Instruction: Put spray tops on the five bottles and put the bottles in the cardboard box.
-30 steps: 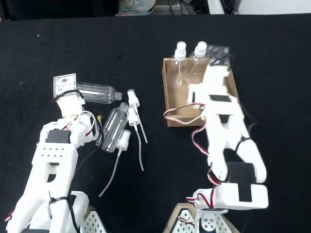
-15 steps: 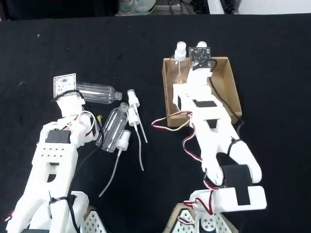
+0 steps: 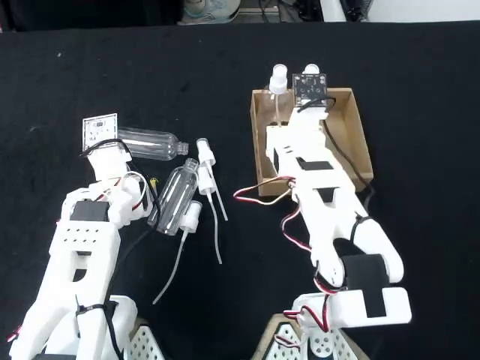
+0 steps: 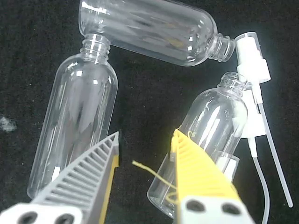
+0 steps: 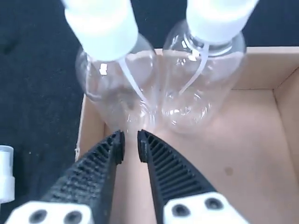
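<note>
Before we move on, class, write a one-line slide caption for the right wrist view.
Right gripper, jaws barely parted and empty, hovers over the cardboard box facing two spray-topped bottles inside it.

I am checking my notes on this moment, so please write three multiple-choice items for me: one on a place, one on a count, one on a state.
1. Where are the two capped bottles?
A. in the cardboard box
B. lying outside it
C. in a gripper
2. How many uncapped bottles lie on the table?
A. one
B. three
C. five
3. The left gripper is:
A. shut on a bottle
B. shut on a spray top
C. open, gripping nothing
Key: 1 A, both stand at the box's far wall; 2 B, the left wrist view shows three open necks; 3 C, its fingers stand apart above the bottles.
</note>
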Controlling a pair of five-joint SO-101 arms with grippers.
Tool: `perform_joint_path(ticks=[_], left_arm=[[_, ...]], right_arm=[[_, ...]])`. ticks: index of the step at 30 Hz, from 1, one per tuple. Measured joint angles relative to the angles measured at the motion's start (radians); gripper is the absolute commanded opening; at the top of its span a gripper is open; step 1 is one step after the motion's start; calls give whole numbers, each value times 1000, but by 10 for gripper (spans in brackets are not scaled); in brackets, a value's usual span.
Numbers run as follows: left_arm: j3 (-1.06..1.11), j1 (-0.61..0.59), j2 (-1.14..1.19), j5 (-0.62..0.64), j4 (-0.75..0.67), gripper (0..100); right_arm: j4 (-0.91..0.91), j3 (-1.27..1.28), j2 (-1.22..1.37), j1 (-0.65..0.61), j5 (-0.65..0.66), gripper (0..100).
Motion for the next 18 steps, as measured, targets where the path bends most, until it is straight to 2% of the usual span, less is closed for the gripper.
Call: perform_joint_path(ticks=[9, 14, 18], left_arm=[[0, 0, 0, 0, 0, 177], [0, 0, 0, 0, 0, 177], [0, 0, 0, 0, 0, 177]], right_arm=[[6, -6, 0, -2, 0, 21], [115, -112, 64, 0, 0, 21], [120, -158, 129, 0, 0, 21]])
